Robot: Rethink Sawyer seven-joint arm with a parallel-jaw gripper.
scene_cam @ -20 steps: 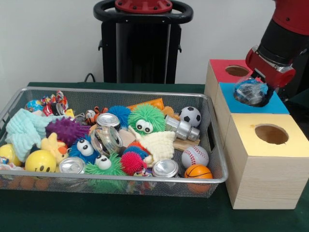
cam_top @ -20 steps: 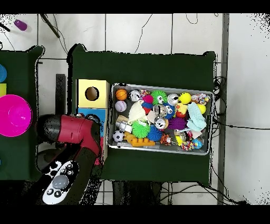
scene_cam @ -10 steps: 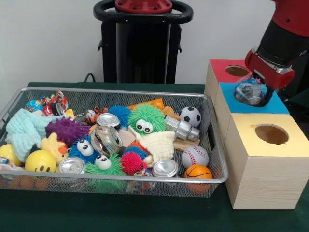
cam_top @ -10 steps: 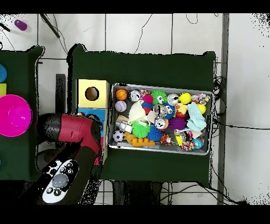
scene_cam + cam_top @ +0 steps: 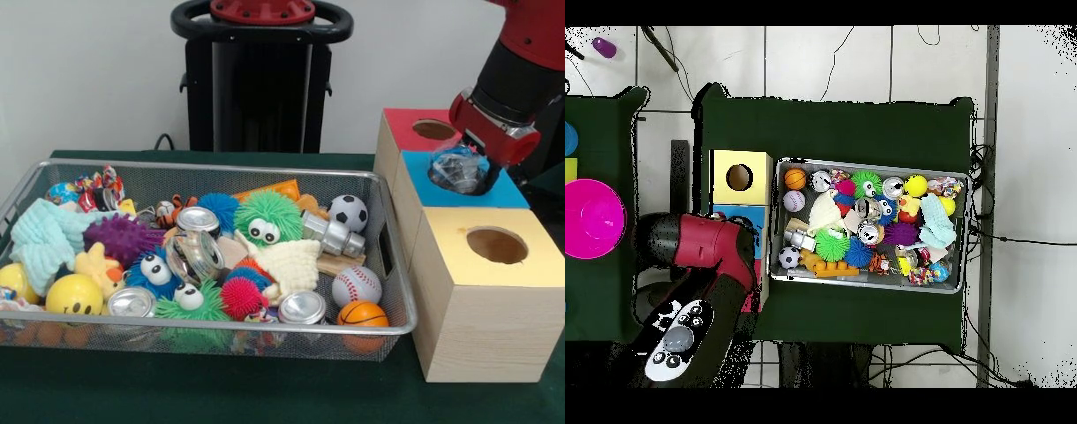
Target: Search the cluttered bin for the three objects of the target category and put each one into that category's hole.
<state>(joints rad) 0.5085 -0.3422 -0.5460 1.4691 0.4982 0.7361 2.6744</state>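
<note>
1. In the front view the red and black arm comes down from the upper right corner, and its claw (image 5: 461, 170) hangs over the blue-topped box (image 5: 505, 192) at the right of the frame.
2. The claw is closed around a crumpled clear plastic bottle (image 5: 455, 168), which sits low against the blue top, roughly where the hole would be; the hole itself is hidden behind the bottle and claw, so whether the bottle has entered it cannot be told.
3. Three pale wooden boxes stand in a row at the right: the red-topped box (image 5: 408, 125) highest in the frame, the blue-topped one in the middle, the yellow-topped box (image 5: 481, 283) lowest and nearest the camera, each touching the next.
4. The bin (image 5: 221, 329) fills the left and centre of the frame on the green worktop (image 5: 265, 393), just beside the boxes.
5. Among its clutter are a green fuzzy toy with eyes (image 5: 266, 216), a soccer ball (image 5: 348, 212), a baseball (image 5: 356, 285), a small basketball (image 5: 362, 314), a yellow smiley ball (image 5: 73, 294), a purple spiky ball (image 5: 122, 237), several silver cans (image 5: 302, 307) and a grey metal flask (image 5: 331, 235).
6. In the overhead view the arm (image 5: 705, 255) covers the blue-topped box at the left of the bin (image 5: 865, 284), so the claw does not show there.
</note>
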